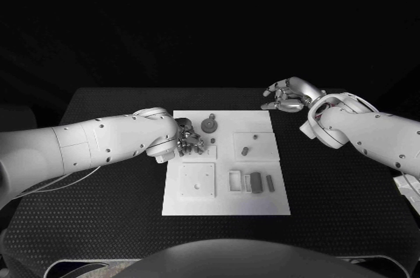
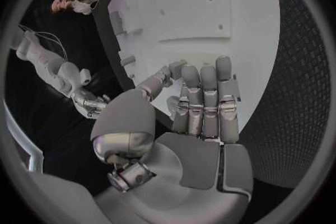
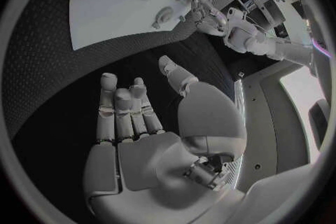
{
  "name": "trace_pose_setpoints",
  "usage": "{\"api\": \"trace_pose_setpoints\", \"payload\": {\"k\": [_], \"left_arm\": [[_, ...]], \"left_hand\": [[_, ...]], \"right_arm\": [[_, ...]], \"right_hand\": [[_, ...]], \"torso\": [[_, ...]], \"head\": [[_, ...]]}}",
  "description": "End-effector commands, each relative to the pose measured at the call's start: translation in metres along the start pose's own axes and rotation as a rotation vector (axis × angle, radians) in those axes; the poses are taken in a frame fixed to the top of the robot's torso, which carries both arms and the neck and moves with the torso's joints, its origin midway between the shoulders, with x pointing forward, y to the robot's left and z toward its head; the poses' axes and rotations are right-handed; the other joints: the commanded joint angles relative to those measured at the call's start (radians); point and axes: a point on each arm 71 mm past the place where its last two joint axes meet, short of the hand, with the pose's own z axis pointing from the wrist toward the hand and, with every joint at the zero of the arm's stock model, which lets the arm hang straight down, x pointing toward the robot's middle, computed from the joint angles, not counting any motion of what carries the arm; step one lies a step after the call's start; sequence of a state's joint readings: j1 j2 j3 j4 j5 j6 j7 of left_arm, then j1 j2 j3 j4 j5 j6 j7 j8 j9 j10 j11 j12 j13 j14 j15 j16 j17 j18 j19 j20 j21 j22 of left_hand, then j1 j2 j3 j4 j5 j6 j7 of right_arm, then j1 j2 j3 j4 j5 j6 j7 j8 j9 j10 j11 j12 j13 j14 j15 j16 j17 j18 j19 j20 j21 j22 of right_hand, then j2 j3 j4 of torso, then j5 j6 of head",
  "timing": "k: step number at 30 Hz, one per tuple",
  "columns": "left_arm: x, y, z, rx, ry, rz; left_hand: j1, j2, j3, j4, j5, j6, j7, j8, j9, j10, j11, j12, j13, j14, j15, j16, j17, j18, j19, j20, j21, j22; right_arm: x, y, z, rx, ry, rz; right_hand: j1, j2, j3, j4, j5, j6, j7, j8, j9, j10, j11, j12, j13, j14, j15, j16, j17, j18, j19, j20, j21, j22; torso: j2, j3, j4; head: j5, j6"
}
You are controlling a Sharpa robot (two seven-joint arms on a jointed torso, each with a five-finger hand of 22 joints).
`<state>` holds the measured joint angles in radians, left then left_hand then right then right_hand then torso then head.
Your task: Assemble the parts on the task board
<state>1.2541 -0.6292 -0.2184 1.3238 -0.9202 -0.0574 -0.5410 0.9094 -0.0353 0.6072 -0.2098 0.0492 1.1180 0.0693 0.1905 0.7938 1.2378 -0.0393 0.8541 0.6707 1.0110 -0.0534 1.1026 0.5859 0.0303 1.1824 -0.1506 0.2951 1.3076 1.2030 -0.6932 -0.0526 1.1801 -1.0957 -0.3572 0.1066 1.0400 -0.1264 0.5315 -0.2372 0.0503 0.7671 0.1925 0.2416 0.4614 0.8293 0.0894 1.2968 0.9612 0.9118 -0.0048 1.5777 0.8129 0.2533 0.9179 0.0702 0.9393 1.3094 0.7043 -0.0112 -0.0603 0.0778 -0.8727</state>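
Board: the white board lies flat in the middle of the black worktop.
Parts: a dark rounded part lies near the board's far edge; a small part lies on the raised square at the far right; a pale frame, a dark block and a thin bar lie side by side at the near right; a square plate sits at the near left.
Left robot hand: the left robot hand is over the board's far left part, fingers bent down close by the rounded part. In the wrist view its fingers lie side by side above the board, with nothing seen in them; I cannot tell whether it grips anything.
Right robot hand: the right robot hand is off the board, over the worktop past its far right corner, released, fingers apart and holding nothing.
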Motion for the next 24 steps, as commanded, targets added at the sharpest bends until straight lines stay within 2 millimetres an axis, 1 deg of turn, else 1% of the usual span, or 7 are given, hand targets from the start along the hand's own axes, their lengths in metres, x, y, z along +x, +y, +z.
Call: {"api": "trace_pose_setpoints", "payload": {"k": [1, 6, 12, 24], "left_arm": [[0.0029, 0.0083, 0.0019, -0.037, 0.002, -0.084], [0.0032, 0.0093, 0.0016, -0.038, -0.006, -0.102], [0.0029, 0.0096, 0.0015, -0.035, -0.028, -0.117], [0.0059, 0.0074, 0.0015, -0.026, -0.023, -0.113]], "left_hand": [[0.074, 0.083, 0.052, -0.06, 0.0, -0.005, 0.001, -0.004, -0.002, -0.008, 0.0, 0.005, 0.002, -0.01, 0.001, 0.005, -0.001, 0.01, -0.006, -0.001, 0.0, 0.021], [0.074, 0.084, 0.052, -0.061, 0.0, -0.005, 0.001, -0.004, -0.002, -0.008, 0.0, 0.005, 0.003, -0.01, 0.001, 0.005, -0.001, 0.01, -0.006, -0.001, 0.0, 0.021], [0.075, 0.084, 0.052, -0.062, 0.0, -0.006, 0.001, -0.004, -0.002, -0.009, 0.0, 0.005, 0.005, -0.011, 0.001, 0.005, -0.001, 0.011, -0.006, -0.001, 0.0, 0.021], [0.078, 0.084, 0.051, -0.065, 0.0, -0.005, 0.001, -0.004, -0.002, -0.009, 0.0, 0.006, 0.007, -0.011, 0.001, 0.006, -0.001, 0.011, -0.006, -0.001, 0.0, 0.021]], "right_arm": [[0.001, 0.0007, -0.0002, -0.006, 0.012, 0.0], [0.0011, 0.0009, -0.0001, -0.006, 0.012, 0.0], [0.0012, 0.0009, -0.0001, -0.006, 0.012, 0.0], [0.0018, 0.0014, 0.0006, -0.007, 0.013, 0.001]], "right_hand": [[-0.007, -0.001, 0.001, 0.007, 0.0, -0.001, 0.009, 0.004, -0.001, -0.009, 0.002, 0.007, -0.001, 0.001, -0.009, 0.005, -0.002, 0.008, -0.005, 0.0, -0.005, 0.015], [-0.008, -0.001, 0.001, 0.007, 0.0, -0.001, 0.009, 0.004, -0.001, -0.009, 0.002, 0.007, -0.001, 0.001, -0.009, 0.005, -0.002, 0.008, -0.005, 0.0, -0.005, 0.015], [-0.008, -0.001, 0.001, 0.007, 0.0, -0.001, 0.009, 0.004, -0.001, -0.009, 0.002, 0.007, -0.002, 0.001, -0.009, 0.005, -0.002, 0.008, -0.005, 0.001, -0.005, 0.015], [-0.008, -0.001, 0.001, 0.007, 0.0, -0.001, 0.009, 0.005, -0.002, -0.009, 0.002, 0.008, -0.002, 0.001, -0.009, 0.005, -0.002, 0.008, -0.005, 0.001, -0.005, 0.015]], "torso": [[0.0, -0.0004, 0.0002], [0.0, -0.0001, 0.0008], [0.0, -0.0009, 0.0003], [0.0, -0.0003, -0.0001]], "head": [[-0.001, 0.0], [0.0, 0.0], [0.0, 0.0], [0.0, 0.0]]}}
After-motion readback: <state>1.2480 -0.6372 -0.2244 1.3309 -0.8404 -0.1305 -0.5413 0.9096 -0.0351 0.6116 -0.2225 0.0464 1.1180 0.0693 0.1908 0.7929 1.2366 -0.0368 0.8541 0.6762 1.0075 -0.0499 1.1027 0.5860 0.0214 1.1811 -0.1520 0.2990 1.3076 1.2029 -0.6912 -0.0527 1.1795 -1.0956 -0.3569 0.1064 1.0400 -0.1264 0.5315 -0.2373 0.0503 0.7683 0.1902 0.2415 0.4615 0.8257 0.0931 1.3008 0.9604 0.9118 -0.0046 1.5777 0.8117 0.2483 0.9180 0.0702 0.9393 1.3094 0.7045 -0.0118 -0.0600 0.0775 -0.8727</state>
